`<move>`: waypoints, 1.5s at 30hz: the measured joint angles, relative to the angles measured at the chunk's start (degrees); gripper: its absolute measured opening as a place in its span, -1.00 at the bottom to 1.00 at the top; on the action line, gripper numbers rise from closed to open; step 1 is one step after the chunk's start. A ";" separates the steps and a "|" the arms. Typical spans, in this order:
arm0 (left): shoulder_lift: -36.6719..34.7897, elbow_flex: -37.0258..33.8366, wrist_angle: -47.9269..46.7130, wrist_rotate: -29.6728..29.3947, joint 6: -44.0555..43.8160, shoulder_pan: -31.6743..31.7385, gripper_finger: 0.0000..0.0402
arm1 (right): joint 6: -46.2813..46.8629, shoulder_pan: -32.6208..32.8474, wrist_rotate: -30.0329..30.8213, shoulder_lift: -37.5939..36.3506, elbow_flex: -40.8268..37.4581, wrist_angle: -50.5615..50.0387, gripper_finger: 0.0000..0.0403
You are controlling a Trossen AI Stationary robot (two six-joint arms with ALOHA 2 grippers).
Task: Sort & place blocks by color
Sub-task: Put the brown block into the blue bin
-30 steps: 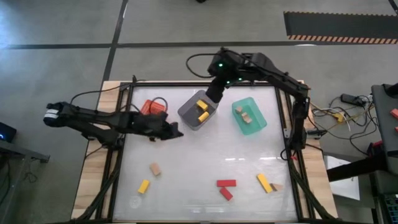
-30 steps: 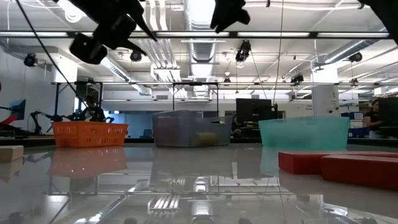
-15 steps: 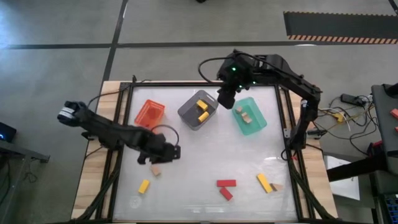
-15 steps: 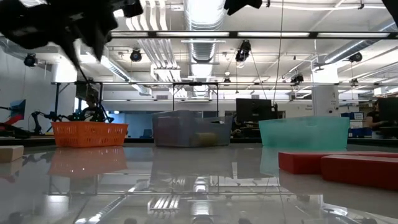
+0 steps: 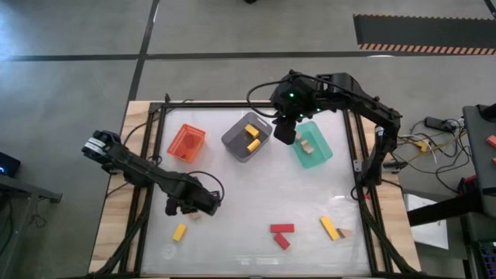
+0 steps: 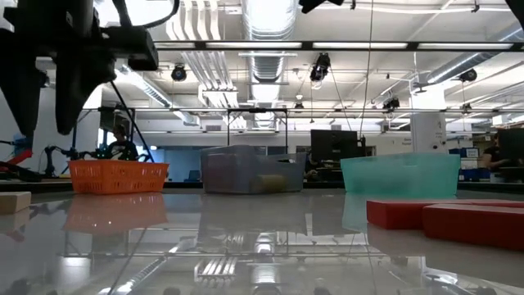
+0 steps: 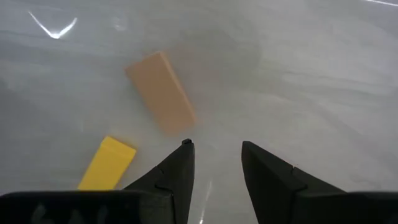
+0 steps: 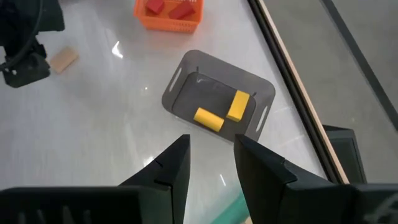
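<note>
My left gripper (image 5: 198, 204) (image 7: 216, 147) points down, open, above the table's near left part. It hovers just beside a pale tan block (image 7: 160, 92) (image 6: 12, 201) lying flat, with a yellow block (image 7: 107, 163) (image 5: 179, 231) close by. Nothing is between its fingers. My right gripper (image 5: 284, 132) (image 8: 211, 142) hangs high and open between the grey bin (image 5: 248, 137) and the green bin (image 5: 310, 144), and it is empty. Two yellow blocks (image 8: 208, 118) lie in the grey bin, tan blocks in the green bin, and red blocks in the orange bin (image 8: 169, 12).
Two red blocks (image 5: 281, 234) lie near the front edge at the middle. To their right a yellow bar (image 5: 329, 228) has a tan block (image 5: 344, 232) touching it. The three bins stand in a row along the far side. The table's middle is bare.
My left gripper has swung from beside the orange bin toward the table's near edge and come down, tipping until it points straight down over the tan block. My right gripper has drifted from over the grey bin toward the table's right, to the gap before the green bin.
</note>
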 joint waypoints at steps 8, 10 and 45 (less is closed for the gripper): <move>1.34 -3.11 -0.02 0.61 -0.02 -0.04 -0.12 | 0.04 0.13 0.01 0.00 0.00 -1.31 -0.47; 0.98 -4.27 0.04 0.69 -0.28 -0.03 -0.02 | 0.02 0.15 0.00 0.00 0.00 -1.33 -0.47; 0.67 -15.61 12.48 1.48 0.90 0.02 -0.43 | 1.25 0.22 0.02 0.00 0.00 -2.23 -0.54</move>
